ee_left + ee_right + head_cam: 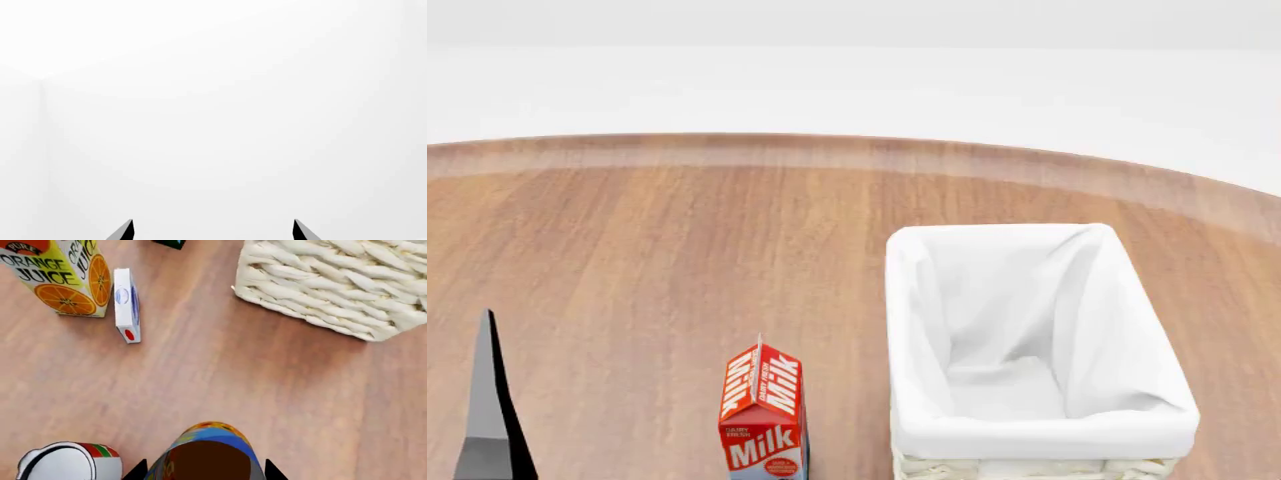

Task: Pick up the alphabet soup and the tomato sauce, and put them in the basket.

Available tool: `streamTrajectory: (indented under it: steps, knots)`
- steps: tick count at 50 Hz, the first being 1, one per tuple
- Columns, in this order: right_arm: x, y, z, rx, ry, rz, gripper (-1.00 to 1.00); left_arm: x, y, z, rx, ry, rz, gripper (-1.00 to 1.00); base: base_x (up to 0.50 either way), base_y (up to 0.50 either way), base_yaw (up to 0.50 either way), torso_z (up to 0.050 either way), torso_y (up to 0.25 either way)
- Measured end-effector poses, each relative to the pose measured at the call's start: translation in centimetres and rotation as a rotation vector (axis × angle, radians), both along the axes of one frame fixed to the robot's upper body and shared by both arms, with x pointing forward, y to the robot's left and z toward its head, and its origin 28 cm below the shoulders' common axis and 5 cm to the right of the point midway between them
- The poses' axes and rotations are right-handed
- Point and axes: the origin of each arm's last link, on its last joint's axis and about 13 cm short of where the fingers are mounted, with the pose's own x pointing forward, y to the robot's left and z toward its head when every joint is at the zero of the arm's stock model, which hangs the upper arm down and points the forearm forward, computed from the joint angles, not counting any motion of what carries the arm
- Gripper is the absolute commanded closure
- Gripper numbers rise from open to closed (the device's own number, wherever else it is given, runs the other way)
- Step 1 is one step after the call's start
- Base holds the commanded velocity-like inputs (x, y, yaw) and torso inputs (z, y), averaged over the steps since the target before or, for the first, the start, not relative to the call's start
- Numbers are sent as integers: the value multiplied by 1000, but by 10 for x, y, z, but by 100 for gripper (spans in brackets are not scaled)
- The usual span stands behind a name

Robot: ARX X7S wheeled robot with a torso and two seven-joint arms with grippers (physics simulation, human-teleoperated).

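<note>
The alphabet soup sat between the 2 dark fingertips of the right hand, filling the gap from side to side; whether the fingers were already pressed onto it or only bracketing it I could not tell. A can like this would be rigid and fairly weighty for its size, with a smooth label that could slip, so a firm squeeze across the middle of the cylinder, below the rim, looked the safest hold. The tomato sauce stood just beside it on the wooden bench, pale top up, close enough that a sideways drift of the hand might knock it.

The basket lay well apart from both cans across bare bench, its woven wall tall, so the can would likely need lifting clear of the rim. In the head view its white lining showed nothing inside, leaving ample room. An orange juice carton and a small white box stood off to the other side, out of that path. A milk carton stood near the basket's long wall.

The left hand was spread and held nothing, facing blank white.
</note>
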Motion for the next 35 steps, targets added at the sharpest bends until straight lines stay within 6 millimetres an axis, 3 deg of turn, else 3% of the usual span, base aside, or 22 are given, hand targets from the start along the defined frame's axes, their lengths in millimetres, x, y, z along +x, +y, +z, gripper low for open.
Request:
streamTrajectory:
  steps: [35]
  knots:
    - [14,-7,101,103,-380,-43,100,0,0,0,-1,-1,1,-100,0,0,0,0,0]
